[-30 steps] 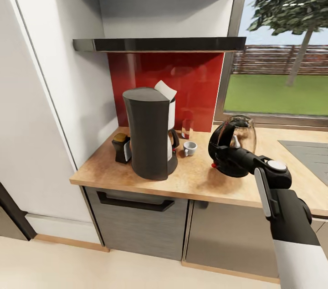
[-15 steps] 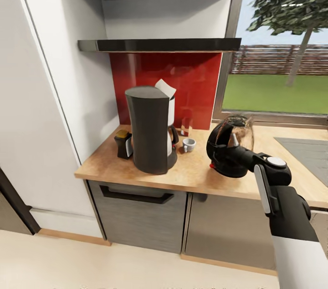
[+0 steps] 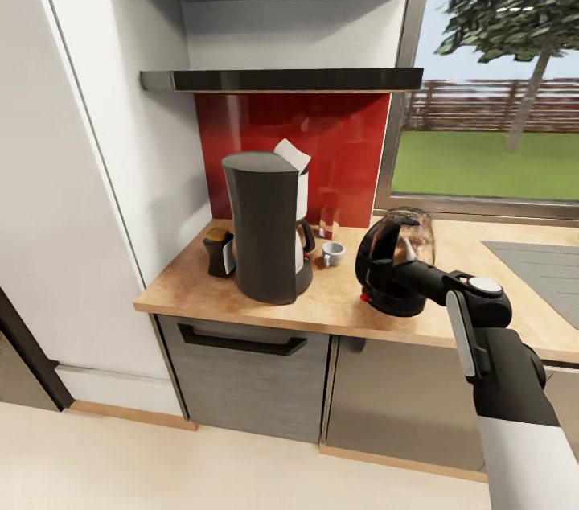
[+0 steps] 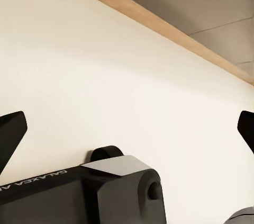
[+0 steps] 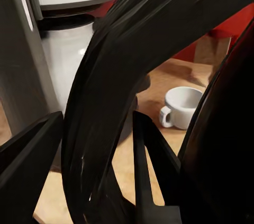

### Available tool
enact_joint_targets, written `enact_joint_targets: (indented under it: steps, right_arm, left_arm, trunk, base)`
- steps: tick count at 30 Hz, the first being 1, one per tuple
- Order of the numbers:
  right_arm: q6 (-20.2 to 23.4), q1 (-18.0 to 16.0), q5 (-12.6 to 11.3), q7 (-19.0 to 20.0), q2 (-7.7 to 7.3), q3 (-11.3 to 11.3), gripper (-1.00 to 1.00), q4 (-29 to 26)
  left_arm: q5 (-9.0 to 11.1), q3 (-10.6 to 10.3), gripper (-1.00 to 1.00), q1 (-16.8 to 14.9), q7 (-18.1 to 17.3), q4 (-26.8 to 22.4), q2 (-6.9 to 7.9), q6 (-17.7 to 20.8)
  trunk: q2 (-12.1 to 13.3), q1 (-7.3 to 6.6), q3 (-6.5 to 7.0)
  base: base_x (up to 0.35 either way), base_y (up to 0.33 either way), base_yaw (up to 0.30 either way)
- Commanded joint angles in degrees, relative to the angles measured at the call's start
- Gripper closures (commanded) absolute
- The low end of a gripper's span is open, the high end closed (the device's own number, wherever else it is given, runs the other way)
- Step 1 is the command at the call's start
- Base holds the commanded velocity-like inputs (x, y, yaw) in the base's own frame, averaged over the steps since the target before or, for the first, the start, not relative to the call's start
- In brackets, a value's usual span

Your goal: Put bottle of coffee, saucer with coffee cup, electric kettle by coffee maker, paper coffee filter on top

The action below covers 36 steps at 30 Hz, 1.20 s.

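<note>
- The right gripper (image 3: pixel 384 275) is closed around the black handle of the electric kettle (image 3: pixel 396 269). It holds the handle because that is the easy part to grab, and the glass dome is smooth and round.
- In the right wrist view the black handle (image 5: pixel 114 102) runs between the two fingers (image 5: pixel 29 160), so the grip looks tight.
- The kettle seems tipped a little. I cannot tell if its base is touching the kitchen countertop (image 3: pixel 338 305) or is just above it.
- The coffee maker (image 3: pixel 265 228) stands on the wood top, with the paper coffee filter (image 3: pixel 291 156) sitting on it.
- The bottle of coffee (image 3: pixel 217 251) is just beside the coffee maker, on its far side from the kettle.
- The coffee cup (image 3: pixel 332 253) sits between the coffee maker and the kettle. There is no saucer under it.
- The kitchen shelf (image 3: pixel 281 80) hangs above them all.
- The left gripper (image 4: pixel 127 128) is spread open with nothing in it, pointing at the pale floor (image 4: pixel 106 75).
- Compared with one second ago, the kettle is nearer to the coffee maker and the cup. The arm is bringing it over so it ends up next to the coffee maker.
- The whole picture has also slid a bit, so the camera has moved too.
</note>
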Motion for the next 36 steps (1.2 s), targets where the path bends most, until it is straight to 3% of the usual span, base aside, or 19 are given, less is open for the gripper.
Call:
enact_joint_targets:
  steps: [1, 6, 12, 13, 15, 19, 36]
  right_arm:
    - [0.24, -0.06, 0.14, 0.62, 0.03, -0.08, 1.00, -0.07]
    - [0.24, -0.06, 0.04, 1.00, 0.19, 0.01, 1.00, -0.02]
    - [0.32, -0.08, -0.04, 1.02, 1.68, 0.37, 1.00, 0.02]
    - [0.32, -0.07, -0.04, 1.01, 1.73, 0.72, 1.00, 0.02]
    - [0.33, -0.08, 0.01, 0.93, 1.85, 3.57, 1.00, 0.02]
    - [0.27, -0.12, 0.04, 0.83, 1.95, 5.13, 1.00, 0.02]
    - [0.28, -0.25, 0.05, 0.78, 2.78, 5.72, 1.00, 0.02]
  left_arm:
    - [0.32, -0.48, -1.00, -0.05, -0.07, 0.09, 0.00, -0.43]
    - [0.32, -0.45, -1.00, -0.05, -0.07, 0.09, 0.00, -0.43]
    - [0.32, -0.43, -1.00, -0.05, -0.07, 0.02, 0.00, -0.43]
    - [0.32, -0.44, -1.00, -0.05, -0.07, 0.02, 0.00, -0.43]
    - [0.32, -0.43, -1.00, -0.05, -0.07, 0.01, 0.00, -0.43]
    - [0.32, -0.42, -1.00, -0.05, -0.07, 0.00, 0.00, -0.43]
    - [0.32, -0.42, -1.00, -0.05, -0.07, 0.00, 0.00, -0.43]
  trunk:
    - [-0.04, 0.00, -0.06]
    - [-0.04, 0.00, -0.06]
    - [-0.04, 0.00, -0.06]
    - [-0.04, 0.00, -0.06]
    - [-0.04, 0.00, -0.06]
    - [-0.04, 0.00, -0.06]
    - [-0.04, 0.00, -0.06]
  base:
    - [0.000, 0.000, 0.000]
    - [0.000, 0.000, 0.000]
    - [0.000, 0.000, 0.000]
    - [0.000, 0.000, 0.000]
    - [0.000, 0.000, 0.000]
    - [0.000, 0.000, 0.000]
    - [0.000, 0.022, 0.000]
